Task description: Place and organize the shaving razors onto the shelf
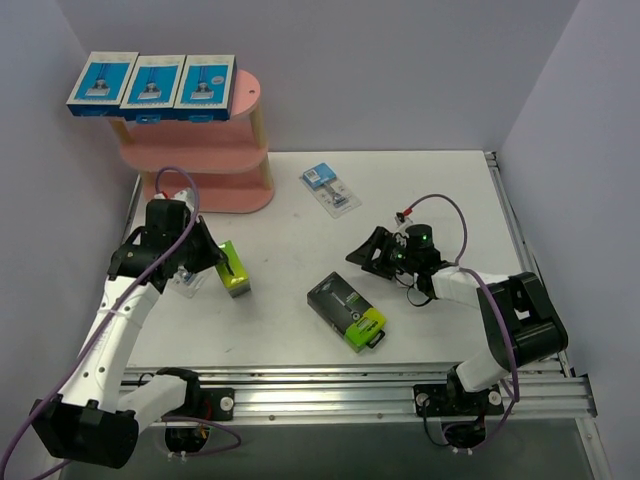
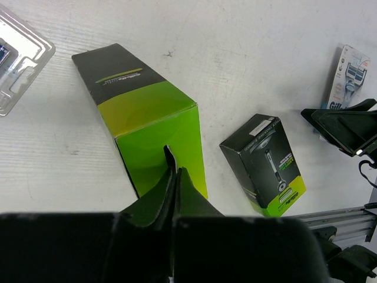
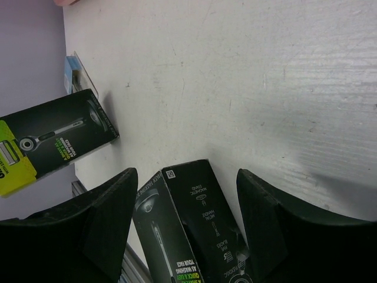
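Left gripper (image 2: 174, 171): clenched shut, holding a black box by its thin hang tab. The tips are at the lime end of the box (image 2: 147, 112), which is upright in front of the shelf (image 1: 250, 95).

Right gripper (image 3: 187, 177): fingers spread, empty, aimed at a second black box (image 1: 345, 310) further out from the shelf, nearer the arm bases.

Three blue-and-white boxes (image 1: 153, 82) fill the shelf's top tier in a row, and the one furthest from the pink board's bare end overhangs the rim. One blister pack (image 1: 330, 188) lies flat on the table off the shelf's open side. Another clear pack (image 2: 17, 59) sits just beside the left arm's box.

Risks, as judged:
- Shut fingers have the box only by its tab. The box would likely skate on the smooth white tabletop into the clear pack.
- The top tier is full. Brushing the overhanging box on approach could tip it off.
- Glossy carton sides may slip in a shallow pinch.

Materials: rectangular, sharp-edged cardboard cartons; thin, moulded, see-through blister plastic on a blue card; oval pink boards on pale posts.
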Robot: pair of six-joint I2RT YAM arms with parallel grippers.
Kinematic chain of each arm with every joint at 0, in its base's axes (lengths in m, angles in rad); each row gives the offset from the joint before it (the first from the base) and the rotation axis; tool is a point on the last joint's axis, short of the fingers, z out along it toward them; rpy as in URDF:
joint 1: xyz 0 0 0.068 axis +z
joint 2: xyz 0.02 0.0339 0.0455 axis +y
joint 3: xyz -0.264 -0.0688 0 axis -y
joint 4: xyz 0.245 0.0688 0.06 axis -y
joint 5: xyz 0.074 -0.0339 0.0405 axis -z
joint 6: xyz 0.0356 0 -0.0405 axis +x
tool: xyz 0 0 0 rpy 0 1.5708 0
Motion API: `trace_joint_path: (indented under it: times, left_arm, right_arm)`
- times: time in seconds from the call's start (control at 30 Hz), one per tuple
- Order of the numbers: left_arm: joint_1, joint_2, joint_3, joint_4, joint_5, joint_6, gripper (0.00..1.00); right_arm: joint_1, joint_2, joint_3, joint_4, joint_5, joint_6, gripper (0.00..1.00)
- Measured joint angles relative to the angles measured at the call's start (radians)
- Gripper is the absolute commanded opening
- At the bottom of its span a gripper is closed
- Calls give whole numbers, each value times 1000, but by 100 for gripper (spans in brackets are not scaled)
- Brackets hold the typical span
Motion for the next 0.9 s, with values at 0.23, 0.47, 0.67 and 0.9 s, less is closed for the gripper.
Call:
trace_joint_path:
  times: [0.23, 0.47, 0.67, 0.9]
  left_arm:
    - [11, -11, 28, -74, -3, 21, 2]
    - [14, -13, 50, -101, -2, 34, 2]
    - [15, -12, 50, -109, 8, 42, 8]
    - [21, -12, 50, -102, 9, 47, 18]
  right_arm:
    - [0, -2, -27, 10, 14, 3, 63]
    - [0, -2, -27, 26, 18, 3, 63]
    - [0, -2, -33, 33, 21, 3, 64]
    - [0, -1, -41, 39, 21, 3, 64]
